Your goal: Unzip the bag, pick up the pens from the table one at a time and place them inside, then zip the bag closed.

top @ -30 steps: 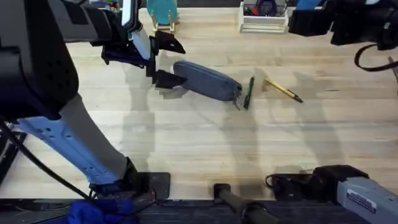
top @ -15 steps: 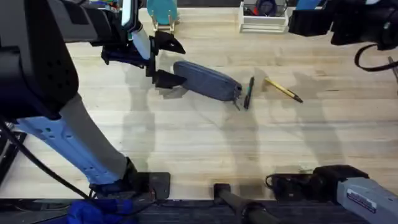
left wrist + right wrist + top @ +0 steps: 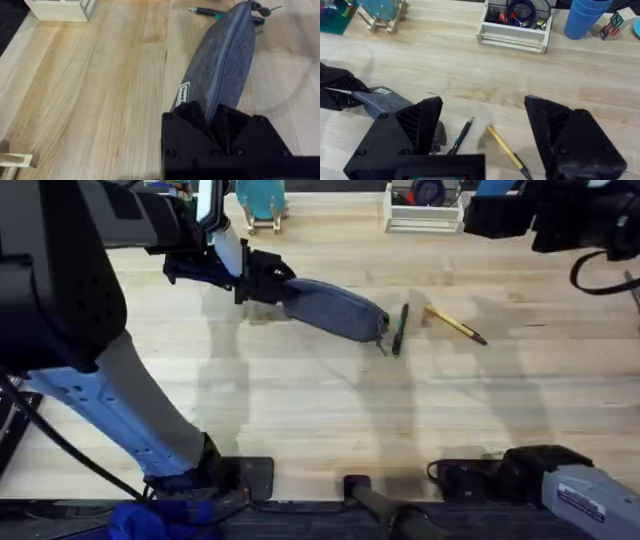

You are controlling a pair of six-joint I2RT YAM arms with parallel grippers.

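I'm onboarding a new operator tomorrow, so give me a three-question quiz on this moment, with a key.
1. True or false: the left gripper is shut on one end of the bag.
2. Which pen lies nearer the bag's zipper-pull end? A) the yellow pen B) the dark green pen
3. Fill in: the right gripper has its fingers ___.

Key: 1 true; 2 B; 3 open.
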